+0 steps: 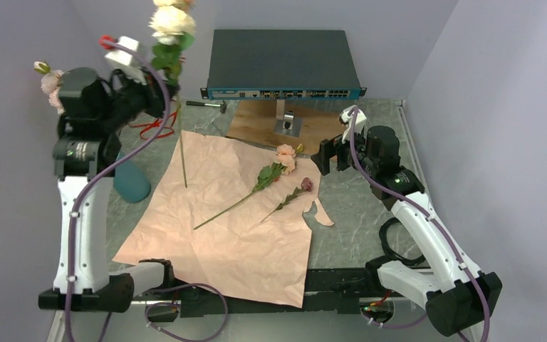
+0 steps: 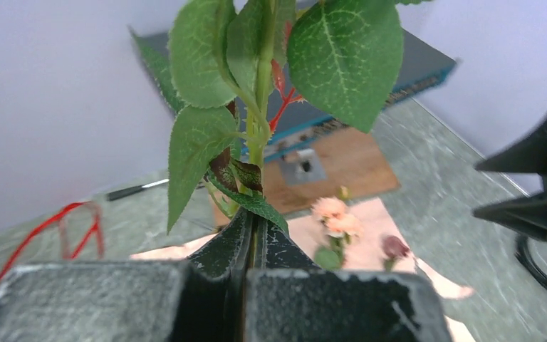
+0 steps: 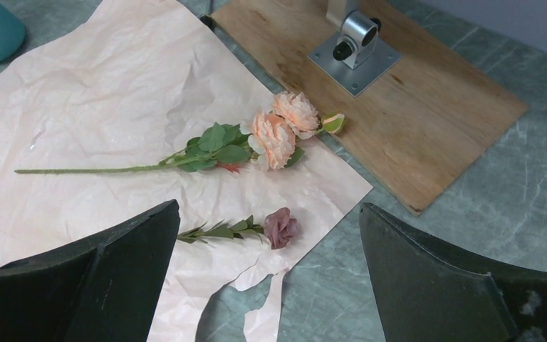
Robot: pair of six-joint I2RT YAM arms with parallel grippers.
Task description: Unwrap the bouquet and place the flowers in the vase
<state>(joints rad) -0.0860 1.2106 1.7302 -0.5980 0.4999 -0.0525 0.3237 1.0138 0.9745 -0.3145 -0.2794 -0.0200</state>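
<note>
Bright, even, diffuse light; shadows faint. Left wrist view: background blurred, foreground sharp.

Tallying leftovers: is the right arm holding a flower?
No, the right fingers stand open and empty; the peach flower and mauve rose lie on the paper.

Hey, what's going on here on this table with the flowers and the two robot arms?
The bouquet is unwrapped: the pink paper lies flat on the table. The left gripper is shut on the stem of a cream flower, held high above the paper. The teal vase sits beside the left arm. A peach flower and a small dark pink bud lie on the paper, and the right gripper hangs open and empty near them.
</note>
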